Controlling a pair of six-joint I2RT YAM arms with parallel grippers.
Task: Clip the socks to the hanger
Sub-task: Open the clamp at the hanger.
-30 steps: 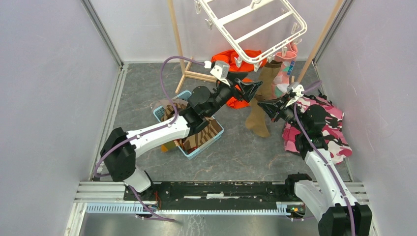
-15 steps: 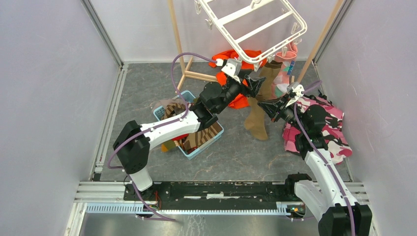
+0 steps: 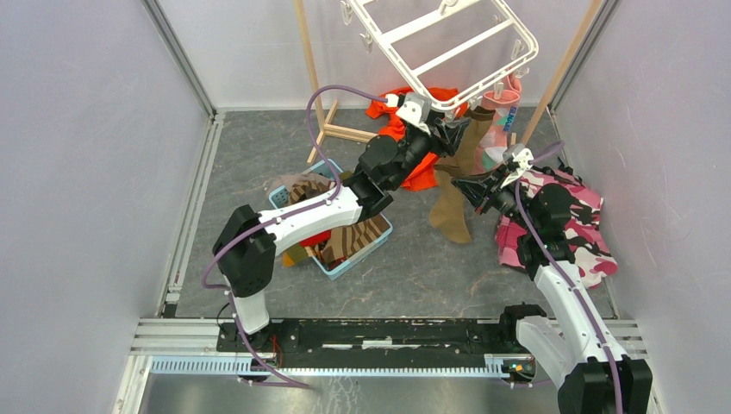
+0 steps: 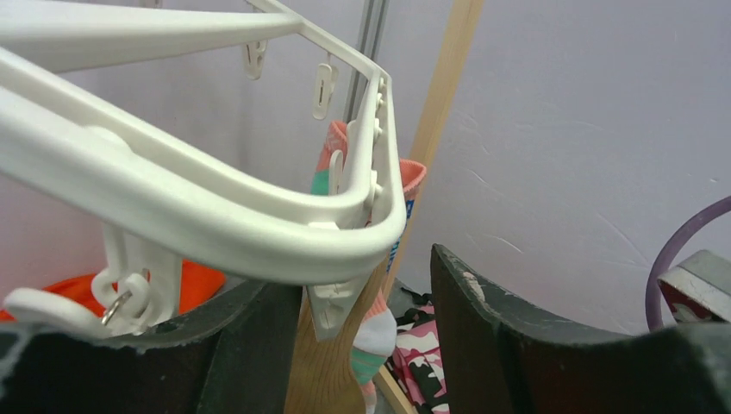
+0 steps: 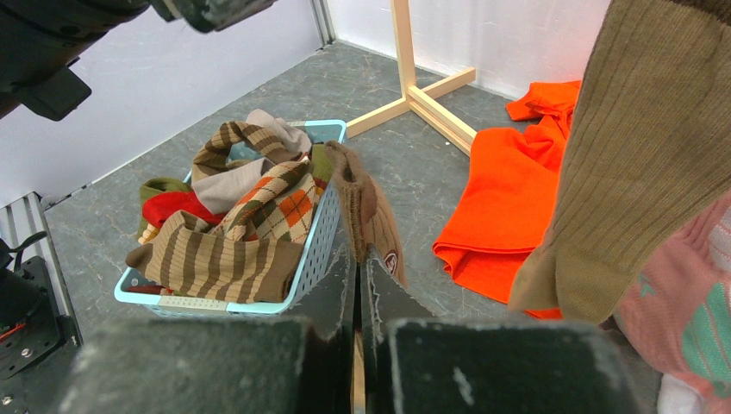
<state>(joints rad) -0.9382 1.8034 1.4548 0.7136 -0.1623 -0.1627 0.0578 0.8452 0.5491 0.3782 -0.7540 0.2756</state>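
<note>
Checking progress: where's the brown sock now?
In the top view, right of centre, the brown sock hangs under the hanger's near edge beside the pink socks.

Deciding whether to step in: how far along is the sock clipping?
Done: two pink socks with teal patches hang clipped from the hanger. In hand: a brown sock hangs at the corner clip, with the open left pincer straddling that clip; whether it has bitten is unclear. The right pincer is shut near that sock. Left: the blue basket holds a pile of socks.
</note>
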